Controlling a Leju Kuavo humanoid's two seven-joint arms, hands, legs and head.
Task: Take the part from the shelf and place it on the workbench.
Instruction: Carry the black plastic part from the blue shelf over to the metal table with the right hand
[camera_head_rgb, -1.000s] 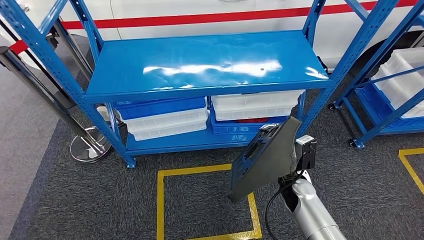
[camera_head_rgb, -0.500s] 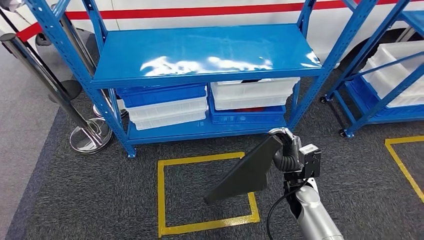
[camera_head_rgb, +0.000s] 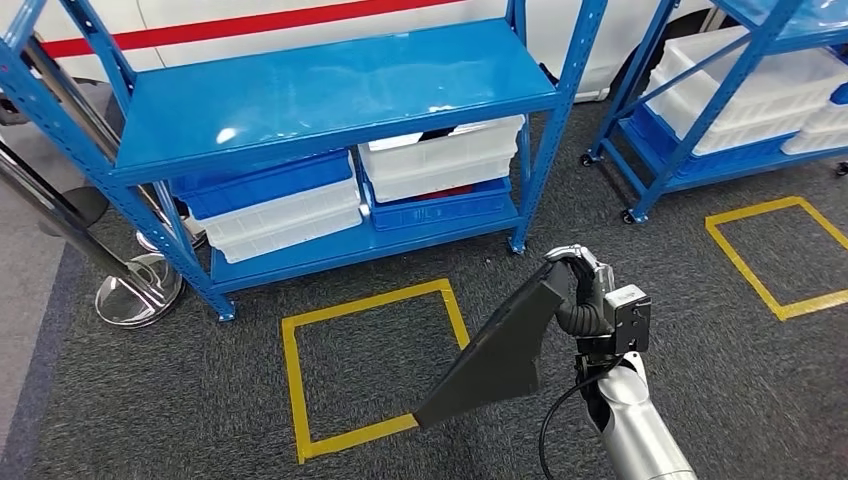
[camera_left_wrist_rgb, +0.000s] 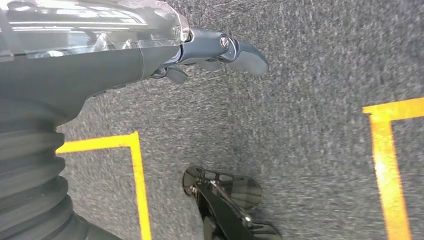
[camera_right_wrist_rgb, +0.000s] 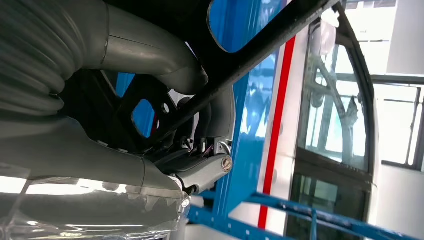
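Right hand (camera_head_rgb: 585, 290) gripped dark part (camera_head_rgb: 500, 350) above carpet (camera_head_rgb: 150, 400); left hand (camera_left_wrist_rgb: 215, 50) held nothing, fingers seemingly loose.

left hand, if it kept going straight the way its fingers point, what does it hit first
Most likely the grey carpet floor: in the wrist view the left hand hangs with nothing in it, fingers aimed at bare carpet between yellow tape lines. Depth is unclear, but nothing else sits in that line.
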